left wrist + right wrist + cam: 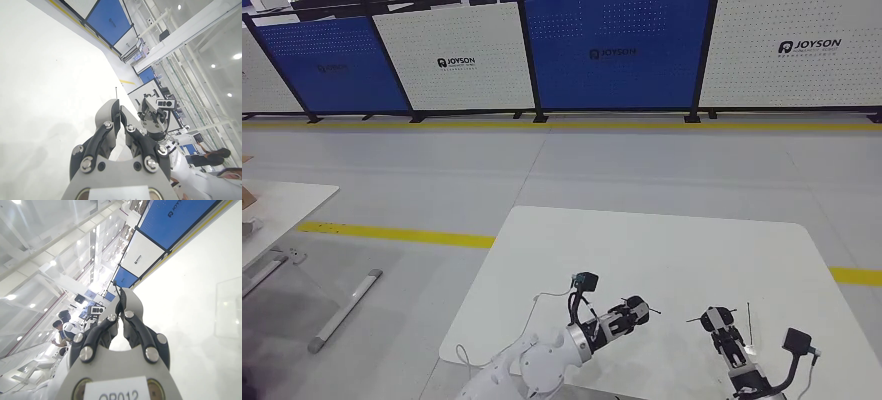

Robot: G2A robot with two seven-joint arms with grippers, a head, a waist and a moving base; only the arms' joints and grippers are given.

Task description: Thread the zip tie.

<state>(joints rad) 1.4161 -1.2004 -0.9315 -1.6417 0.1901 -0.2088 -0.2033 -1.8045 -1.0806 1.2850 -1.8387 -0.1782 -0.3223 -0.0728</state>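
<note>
Right wrist view: R gripper (pixel 121 292) clamped on zip tie (pixel 115 282); L gripper (pixel 119 107) fingers together.

1. Your left gripper (pixel 119 108) points forward and a little towards the other arm, fingers pressed together on a thin zip tie (pixel 116 92).
2. Your right gripper (pixel 121 293) sits near it, apart, clamped on a second zip tie (pixel 116 288).

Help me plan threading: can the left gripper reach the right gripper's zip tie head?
Probably not directly: the left gripper is on the other side from the zip tie head in the right gripper, the right fingers between.
</note>
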